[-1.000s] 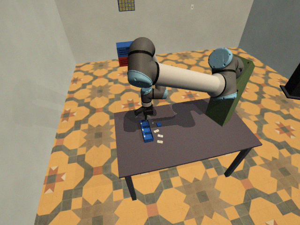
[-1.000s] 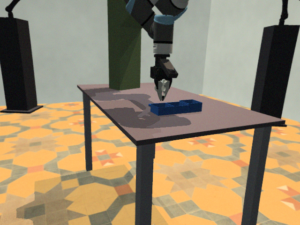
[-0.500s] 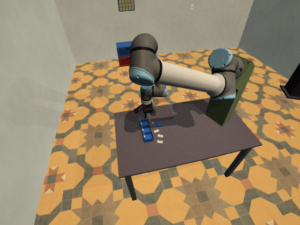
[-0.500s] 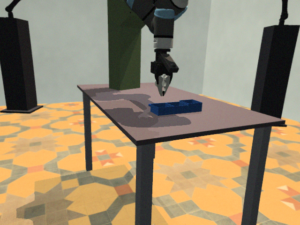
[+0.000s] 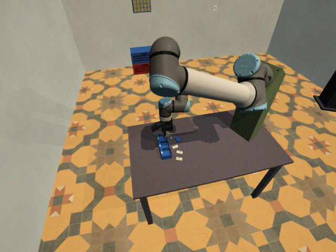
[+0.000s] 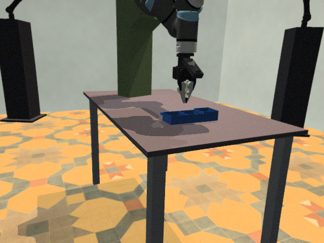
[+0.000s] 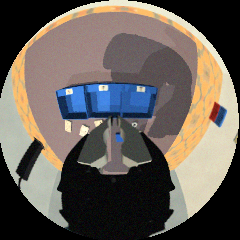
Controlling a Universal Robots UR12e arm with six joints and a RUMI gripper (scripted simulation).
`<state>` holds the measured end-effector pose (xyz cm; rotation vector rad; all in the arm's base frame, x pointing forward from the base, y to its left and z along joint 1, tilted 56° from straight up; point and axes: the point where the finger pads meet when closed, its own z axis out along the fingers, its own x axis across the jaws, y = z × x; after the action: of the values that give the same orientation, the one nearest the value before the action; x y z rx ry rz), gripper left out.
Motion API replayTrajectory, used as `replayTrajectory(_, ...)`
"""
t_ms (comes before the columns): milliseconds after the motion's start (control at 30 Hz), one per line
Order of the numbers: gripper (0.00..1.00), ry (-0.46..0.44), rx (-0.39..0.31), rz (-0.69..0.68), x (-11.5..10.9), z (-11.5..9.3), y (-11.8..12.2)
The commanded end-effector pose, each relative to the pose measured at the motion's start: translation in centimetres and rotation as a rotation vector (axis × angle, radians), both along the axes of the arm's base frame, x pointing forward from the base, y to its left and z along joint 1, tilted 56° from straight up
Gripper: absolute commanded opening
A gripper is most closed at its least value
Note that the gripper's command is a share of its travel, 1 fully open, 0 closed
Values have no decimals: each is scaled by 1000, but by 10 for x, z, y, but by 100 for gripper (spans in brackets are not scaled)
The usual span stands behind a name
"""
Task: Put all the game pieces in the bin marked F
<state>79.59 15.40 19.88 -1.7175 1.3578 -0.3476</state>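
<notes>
Evidently, the gripper (image 5: pixel 164 136) (image 6: pixel 185 102) (image 7: pixel 114 116) was clenched on nothing, its tips pointing down and hovering above the row of blue bins (image 5: pixel 166 157) (image 6: pixel 193 119) (image 7: pixel 102 115). The three bins stood upright beneath and ahead of the tips in the wrist view, side by side on the surface (image 5: pixel 217 159) (image 6: pixel 235 128) (image 7: pixel 55 60). Each bore a pale label, too small to read, so which one was F could not be told. Three cream game pieces, likely dominoes (image 5: pixel 179 158) (image 7: pixel 68 126), lay flat to the gripper's left in that view, outside the bins. A small ring (image 5: pixel 170 137) (image 7: pixel 134 124) lay to its right, and a small blue block (image 5: pixel 177 139) (image 7: pixel 119 137) showed below, between its fingers' outlines.
</notes>
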Motion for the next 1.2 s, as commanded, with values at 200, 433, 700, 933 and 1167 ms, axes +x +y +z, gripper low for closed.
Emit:
replayTrajectory(200, 4, 2, 0, -5, -12, 10, 30)
replayTrajectory(433, 4, 0, 0, -5, 4, 0, 38)
replayTrajectory(700, 4, 0, 0, -5, 19, -12, 47)
replayTrajectory(933, 4, 0, 0, -5, 28, -19, 54)
replayTrajectory(1167, 4, 0, 0, -5, 32, -23, 56)
